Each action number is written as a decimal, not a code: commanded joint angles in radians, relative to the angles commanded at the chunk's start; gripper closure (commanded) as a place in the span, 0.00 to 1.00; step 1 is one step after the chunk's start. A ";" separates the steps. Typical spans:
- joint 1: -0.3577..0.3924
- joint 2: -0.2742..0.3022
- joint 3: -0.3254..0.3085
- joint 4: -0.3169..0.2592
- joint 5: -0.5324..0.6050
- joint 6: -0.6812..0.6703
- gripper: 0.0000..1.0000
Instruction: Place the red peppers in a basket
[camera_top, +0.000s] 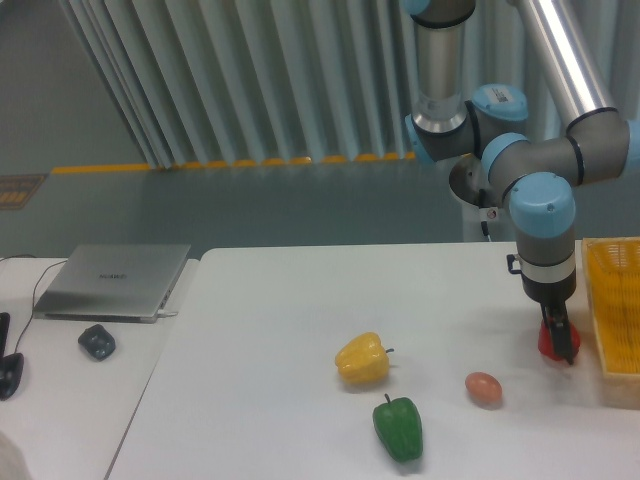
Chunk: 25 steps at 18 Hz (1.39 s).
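The red pepper (549, 345) sits on the white table at the right, mostly covered by my gripper (558, 343), whose dark fingers are open above it. The yellow-orange mesh basket (618, 320) stands just to the right of the pepper, at the frame's right edge, partly cut off.
A yellow pepper (363, 359) and a green pepper (399, 428) lie mid-table, with a small orange-brown egg-shaped object (483, 388) left of my gripper. A closed laptop (113, 280) and a dark mouse (97, 342) rest on the left table.
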 joint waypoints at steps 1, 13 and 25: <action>0.000 0.000 -0.008 0.000 0.002 0.002 0.00; -0.002 -0.008 -0.021 0.028 0.003 -0.003 0.00; -0.014 -0.017 -0.005 0.037 0.014 -0.014 0.47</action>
